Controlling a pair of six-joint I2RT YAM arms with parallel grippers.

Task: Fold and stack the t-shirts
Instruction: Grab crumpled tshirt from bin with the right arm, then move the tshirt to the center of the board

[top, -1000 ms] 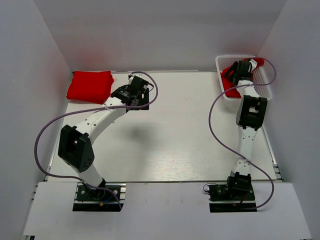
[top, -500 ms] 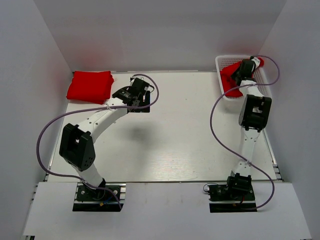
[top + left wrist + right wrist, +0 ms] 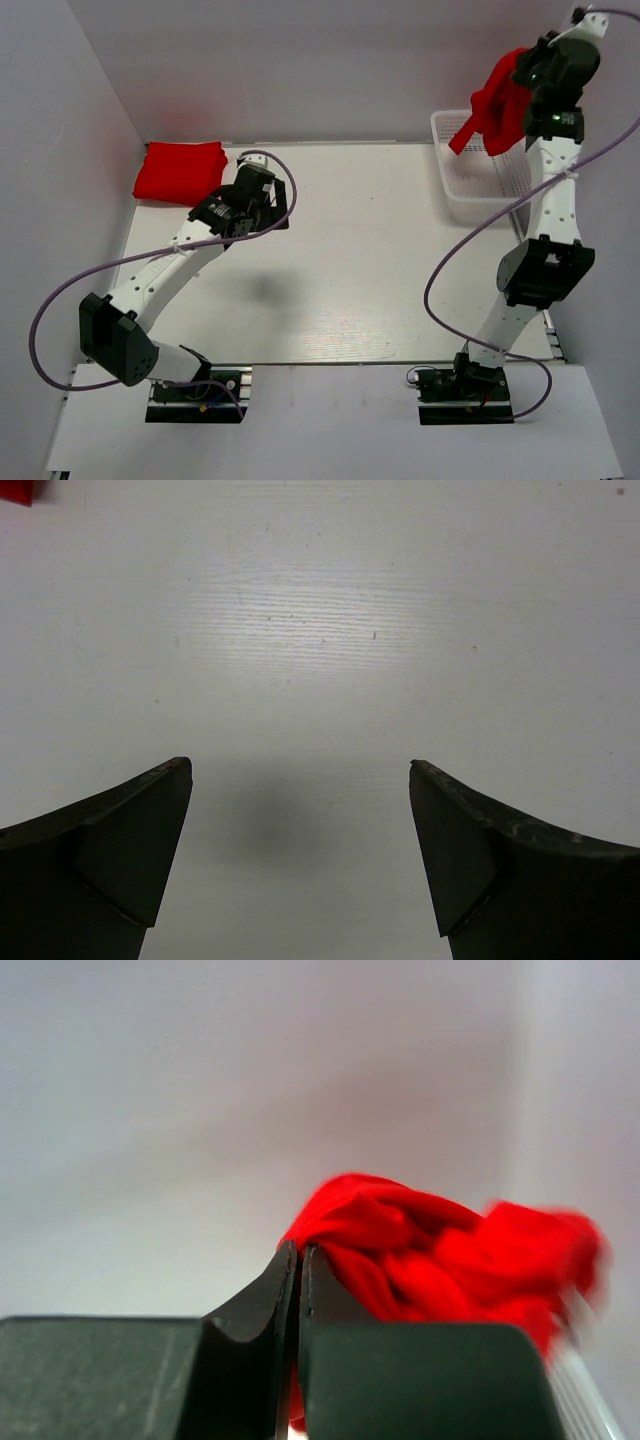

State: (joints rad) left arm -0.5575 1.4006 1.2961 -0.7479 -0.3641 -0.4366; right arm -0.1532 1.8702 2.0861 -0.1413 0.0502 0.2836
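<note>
t-shirt (image 3: 495, 108) hangs above the basket (image 3: 441, 150)

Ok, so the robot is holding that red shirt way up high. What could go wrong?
1. The right gripper seems to pinch only a small fold of the t-shirt at its tips, so the cloth might slip out and drop.
2. The t-shirt hangs bunched and twisted, so it may land crumpled on the table and be hard to fold.
3. Its dangling end looks to be over the basket and could snag the mesh when carried across.
</note>
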